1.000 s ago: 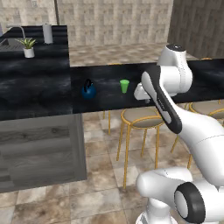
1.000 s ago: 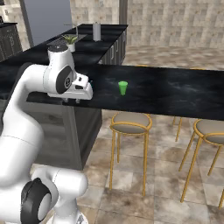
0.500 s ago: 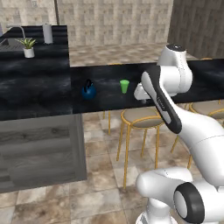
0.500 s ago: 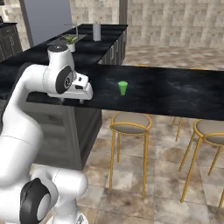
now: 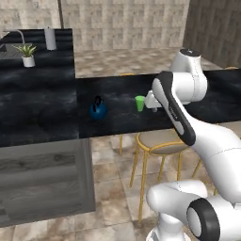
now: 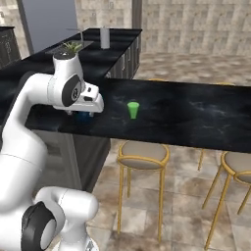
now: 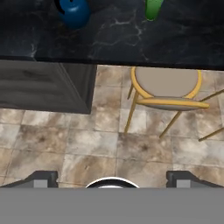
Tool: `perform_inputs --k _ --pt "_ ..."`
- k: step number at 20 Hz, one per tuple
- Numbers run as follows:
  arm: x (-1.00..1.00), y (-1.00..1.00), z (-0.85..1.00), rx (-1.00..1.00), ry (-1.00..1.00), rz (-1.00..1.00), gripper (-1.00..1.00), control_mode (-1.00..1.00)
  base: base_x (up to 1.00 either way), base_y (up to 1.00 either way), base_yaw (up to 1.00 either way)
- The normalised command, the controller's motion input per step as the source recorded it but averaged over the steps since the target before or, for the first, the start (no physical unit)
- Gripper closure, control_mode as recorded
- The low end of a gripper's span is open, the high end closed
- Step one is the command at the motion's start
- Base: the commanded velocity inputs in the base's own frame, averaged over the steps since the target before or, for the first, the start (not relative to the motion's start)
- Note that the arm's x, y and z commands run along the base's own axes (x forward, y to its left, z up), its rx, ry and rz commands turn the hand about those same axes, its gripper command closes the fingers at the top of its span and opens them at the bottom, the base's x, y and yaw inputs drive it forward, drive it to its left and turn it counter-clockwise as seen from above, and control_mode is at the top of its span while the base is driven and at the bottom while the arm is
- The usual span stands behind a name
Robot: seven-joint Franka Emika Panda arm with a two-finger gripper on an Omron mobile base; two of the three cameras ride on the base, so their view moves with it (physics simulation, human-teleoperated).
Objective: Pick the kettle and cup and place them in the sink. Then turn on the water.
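1. Claw (image 7: 112, 179): the two dark tips sit far apart, wide open, w/ nothing held or touched.
2. Small round dark-blue kettle (image 5: 98, 109) w/ black handle stands on the black marble counter (image 5: 42, 106). Little green cup (image 5: 140, 103) stands to its right, a bit apart.
3. Grey sink (image 5: 5, 51) is far left, by a white pot w/ plant (image 5: 28, 55).
4. Vs. a sec ago: kettle & cup same spots.

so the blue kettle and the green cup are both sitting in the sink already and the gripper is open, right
Not quite. The kettle and the cup both stand on the black counter, as the left base view shows; the sink lies far off at the back left. The gripper is open, as you say.
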Motion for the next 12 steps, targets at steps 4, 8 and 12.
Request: perform_inputs --k 4,8,12 --pt "0.0 0.0 0.0 0.0 0.0 0.0 -1.0 1.0 0.84 -0.1 0.0" --pt "0.0 0.0 0.0 0.0 0.0 0.0 -1.0 1.0 0.77 -0.19 0.0" --pt "0.0 0.0 0.0 0.0 0.0 0.0 -1.0 1.0 0.54 -0.21 0.0"
